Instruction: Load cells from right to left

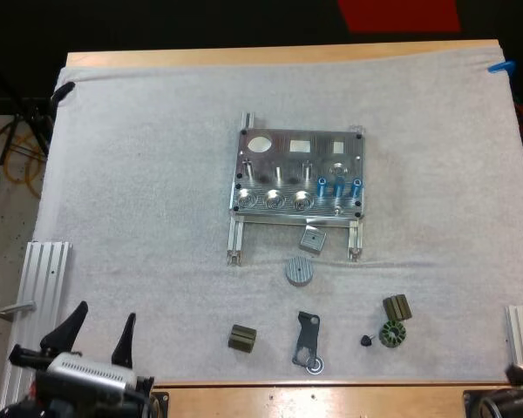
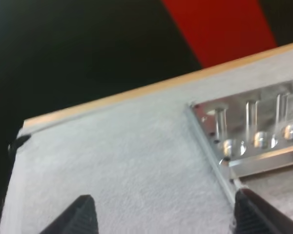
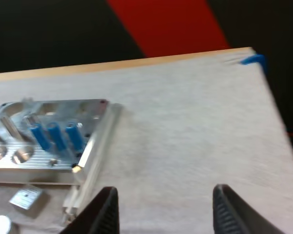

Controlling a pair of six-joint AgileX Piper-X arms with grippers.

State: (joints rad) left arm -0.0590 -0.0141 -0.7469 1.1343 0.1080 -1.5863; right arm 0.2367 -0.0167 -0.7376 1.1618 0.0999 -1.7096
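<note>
The metal fixture (image 1: pixel 298 174) lies in the middle of the white mat. Three bright blue cylinders (image 1: pixel 338 185) stand in its front right part; the round sockets to their left hold nothing. My left gripper (image 1: pixel 100 335) sits open at the mat's near left corner, far from the fixture. In the left wrist view its fingers (image 2: pixel 78 217) stand wide apart over bare mat, with the fixture's left end (image 2: pixel 249 131) ahead. My right gripper (image 3: pixel 168 212) is open above bare mat, at the mat's near right corner, far from the fixture, with the blue cylinders (image 3: pixel 56 136) beyond.
In front of the fixture lie a grey square block (image 1: pixel 312 240) and a grey disc (image 1: pixel 300 271). Nearer the front edge are two olive blocks (image 1: pixel 242 339), a dark bracket (image 1: pixel 307 341), a green toothed ring (image 1: pixel 391 334) and a small black knob (image 1: pixel 366 340). An aluminium rail (image 1: pixel 39 287) lies at the left.
</note>
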